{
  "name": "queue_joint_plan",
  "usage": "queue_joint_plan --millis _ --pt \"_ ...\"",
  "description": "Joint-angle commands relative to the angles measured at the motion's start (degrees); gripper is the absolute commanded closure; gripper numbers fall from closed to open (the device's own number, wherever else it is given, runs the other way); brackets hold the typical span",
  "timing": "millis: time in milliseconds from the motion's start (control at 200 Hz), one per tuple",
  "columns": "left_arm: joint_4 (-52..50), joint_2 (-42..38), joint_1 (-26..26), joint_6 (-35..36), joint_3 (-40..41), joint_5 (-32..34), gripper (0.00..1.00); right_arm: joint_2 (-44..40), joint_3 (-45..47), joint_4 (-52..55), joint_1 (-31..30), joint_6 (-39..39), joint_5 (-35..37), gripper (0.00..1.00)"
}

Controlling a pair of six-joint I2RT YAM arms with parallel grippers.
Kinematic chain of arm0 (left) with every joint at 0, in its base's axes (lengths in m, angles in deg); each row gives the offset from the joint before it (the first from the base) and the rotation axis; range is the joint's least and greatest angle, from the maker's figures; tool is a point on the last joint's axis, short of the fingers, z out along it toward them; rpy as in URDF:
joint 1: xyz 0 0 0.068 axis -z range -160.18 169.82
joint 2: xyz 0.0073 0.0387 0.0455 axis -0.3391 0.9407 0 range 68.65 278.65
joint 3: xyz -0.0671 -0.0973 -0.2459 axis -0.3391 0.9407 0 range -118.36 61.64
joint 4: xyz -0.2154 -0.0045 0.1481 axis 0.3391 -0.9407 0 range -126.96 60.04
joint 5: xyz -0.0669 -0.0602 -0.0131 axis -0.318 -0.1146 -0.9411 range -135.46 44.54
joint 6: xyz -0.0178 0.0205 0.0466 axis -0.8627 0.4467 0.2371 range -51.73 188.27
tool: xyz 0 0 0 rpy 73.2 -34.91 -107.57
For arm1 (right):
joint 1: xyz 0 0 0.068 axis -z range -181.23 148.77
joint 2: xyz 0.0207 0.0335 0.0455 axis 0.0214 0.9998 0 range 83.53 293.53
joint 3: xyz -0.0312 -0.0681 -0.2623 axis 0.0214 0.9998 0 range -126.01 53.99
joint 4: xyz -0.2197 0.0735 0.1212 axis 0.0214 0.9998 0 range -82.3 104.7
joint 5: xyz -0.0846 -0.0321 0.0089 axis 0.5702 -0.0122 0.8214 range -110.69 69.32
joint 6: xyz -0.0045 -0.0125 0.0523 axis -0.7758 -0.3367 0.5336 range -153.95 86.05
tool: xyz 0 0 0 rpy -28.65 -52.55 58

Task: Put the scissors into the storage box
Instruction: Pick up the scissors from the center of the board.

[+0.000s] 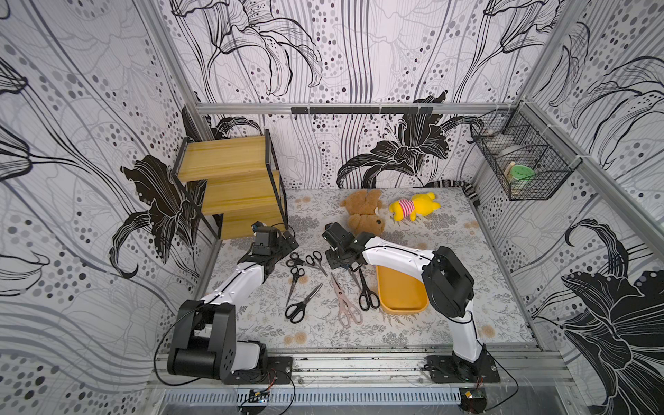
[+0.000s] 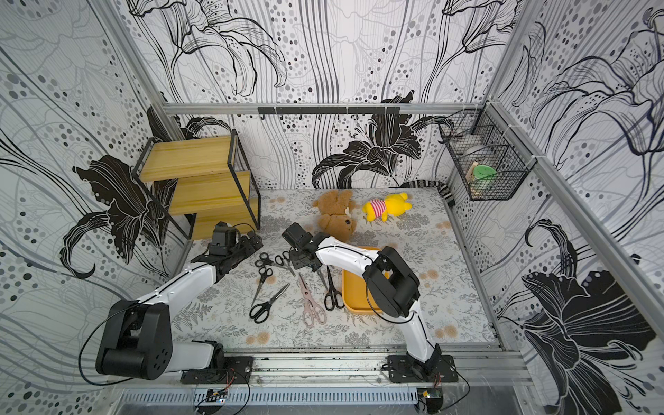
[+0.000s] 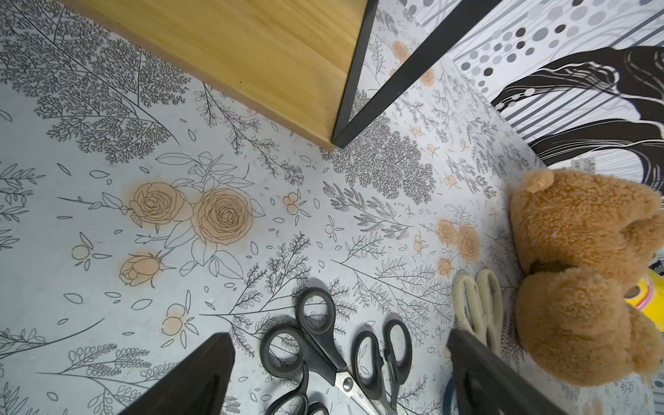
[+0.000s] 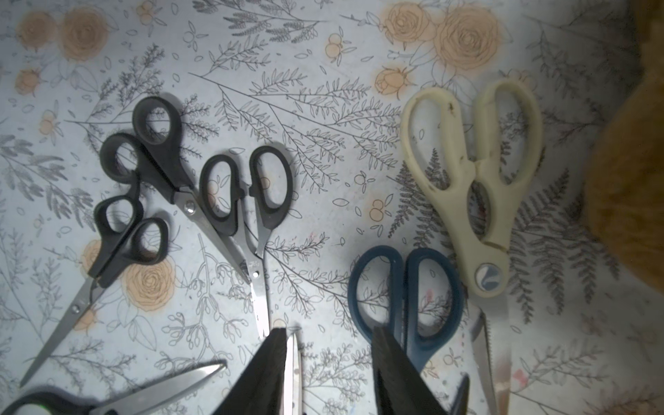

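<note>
**While Storage Box Is Sitting Empty, Right Arm Is Lining Up a First Pick**

Although the scissors [image 1: 301,301] are lying across the cloth, none is resting in the storage box [image 1: 399,291]. Its visible floor is showing bare orange, and the right arm is hiding part of it. Every pair is lying on the box's left-arm side. A black pair [image 1: 367,293] is just beside the wall, the pink shears [image 1: 343,298] are next out, and four more black pairs are lying beyond.

Off the box's far corner the right gripper [image 4: 327,330] is hanging low over the dark blue scissors [image 4: 402,284], with the cream shears [image 4: 487,276] just beside them. Its fingers are standing partly apart. One is overlapping a blue handle loop and a blade tip is lying against the other, but I cannot tell whether either is being pinched. The left gripper [image 3: 337,336] is idling farther from the box, fingers spread wide, holding nothing.

Judgement: the first pick is in hand and the whole task is lying ahead. The next move is calling for a closure on one pair only, a lift clear of neighbouring blades, and a lengthwise lay-down, since the box is looking barely longer than the scissors.

Markings: nothing is reading legibly. A stamp near one blade pivot and a tag on the brown teddy bear [image 3: 582,251] are too small to read.
</note>
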Motion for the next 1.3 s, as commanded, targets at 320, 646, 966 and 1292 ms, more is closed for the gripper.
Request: queue_joint_plan --millis 320,646,966,1292 --pt "0.4 0.3 0.1 0.5 -1.6 1.3 0.03 10.7 -14.1 13.1 -0.2 7.5 1.7 0.70" --pt "1.2 -1.6 -0.3 -0.1 -1.1 1.3 0.03 13.4 -15.9 16.0 -0.2 8.8 3.3 0.71" --pt "1.2 -1.8 -0.4 -0.1 -0.9 1.5 0.03 14.7 -16.4 15.0 -0.1 8.4 4.3 0.73" --pt "1.1 -1.8 -0.5 0.0 -0.9 1.8 0.03 16.4 -16.5 14.6 -0.1 8.2 5.0 0.76"
